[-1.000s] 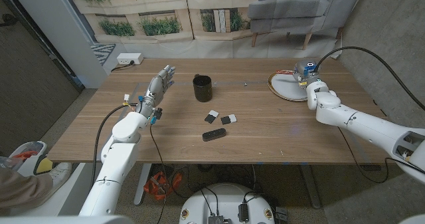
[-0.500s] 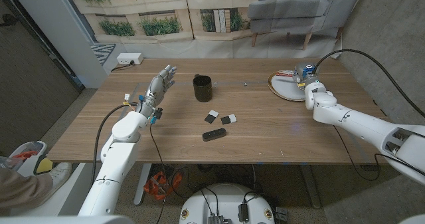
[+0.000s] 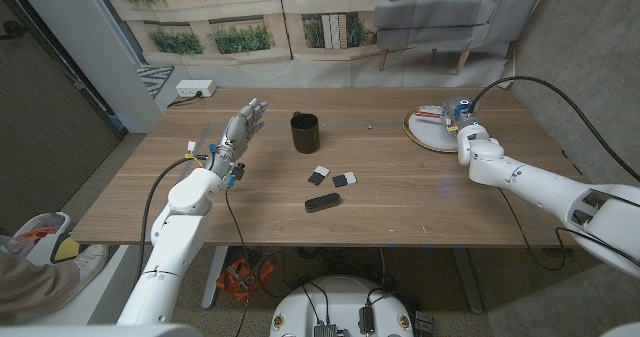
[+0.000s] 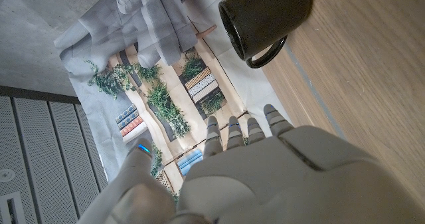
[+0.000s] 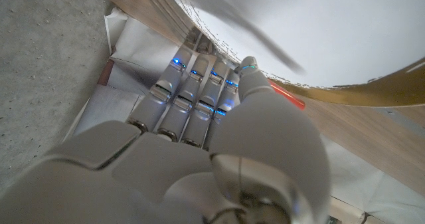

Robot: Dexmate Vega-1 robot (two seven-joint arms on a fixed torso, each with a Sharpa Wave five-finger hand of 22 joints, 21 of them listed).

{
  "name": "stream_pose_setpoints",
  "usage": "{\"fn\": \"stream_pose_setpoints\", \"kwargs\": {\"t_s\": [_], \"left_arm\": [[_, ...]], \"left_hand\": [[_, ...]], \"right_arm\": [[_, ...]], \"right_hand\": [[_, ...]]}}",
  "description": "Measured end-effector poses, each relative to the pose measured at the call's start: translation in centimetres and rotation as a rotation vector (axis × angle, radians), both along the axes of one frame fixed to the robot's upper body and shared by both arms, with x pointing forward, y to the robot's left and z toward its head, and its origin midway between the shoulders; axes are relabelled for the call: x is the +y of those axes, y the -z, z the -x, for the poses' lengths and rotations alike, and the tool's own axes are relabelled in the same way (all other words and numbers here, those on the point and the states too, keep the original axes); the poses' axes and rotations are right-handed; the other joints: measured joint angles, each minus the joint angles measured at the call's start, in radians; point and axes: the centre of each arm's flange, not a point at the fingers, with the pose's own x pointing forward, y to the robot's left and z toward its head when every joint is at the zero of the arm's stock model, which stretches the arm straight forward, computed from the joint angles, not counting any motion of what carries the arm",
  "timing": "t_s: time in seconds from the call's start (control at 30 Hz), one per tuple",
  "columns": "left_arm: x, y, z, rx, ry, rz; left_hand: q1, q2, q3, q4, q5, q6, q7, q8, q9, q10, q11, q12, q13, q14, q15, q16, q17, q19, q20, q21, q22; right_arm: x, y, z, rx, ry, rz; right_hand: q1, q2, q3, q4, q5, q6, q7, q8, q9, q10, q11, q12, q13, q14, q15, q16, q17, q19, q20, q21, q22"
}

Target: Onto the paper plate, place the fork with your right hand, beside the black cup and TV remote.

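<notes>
The fork is hard for me to pick out. In the right wrist view a blurred grey streak lies over the white of the paper plate, and I take that to be it. A short red piece shows at the plate's rim just past the thumb.

In the head view the paper plate sits near the bench's far right corner, and my right hand is over its right rim. Its fingers are bent and closed against the thumb. It is most likely grasping something.

The black cup stands upright toward the far edge, near the middle of the bench and well apart from the plate. The TV remote lies closer to the near edge, with two small black-and-white pieces between it and the cup.

My left hand is released, with fingers extended toward the far edge, left of the cup and apart from it.
</notes>
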Motion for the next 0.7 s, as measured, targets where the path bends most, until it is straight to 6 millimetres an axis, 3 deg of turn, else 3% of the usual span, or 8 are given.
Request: {"fn": "stream_pose_setpoints", "kwargs": {"t_s": [0.7], "left_arm": [[0.0,0.1,-0.3,0.010,0.000,0.003]], "left_hand": [[-0.005,0.005,0.000,0.000,0.000,0.004,-0.004,0.000,0.000,0.000,0.000,0.000,0.000,0.000,0.000,0.000,0.000,-0.007,0.007,0.000,0.000]], "right_arm": [[0.4,0.6,-1.5,0.050,0.009,0.007]], "right_hand": [[-0.001,0.001,0.000,0.000,0.000,-0.002,-0.002,0.000,0.000,-0.005,-0.005,0.000,0.000,0.000,0.000,-0.008,0.002,-0.009,-0.002,0.004,0.000]]}}
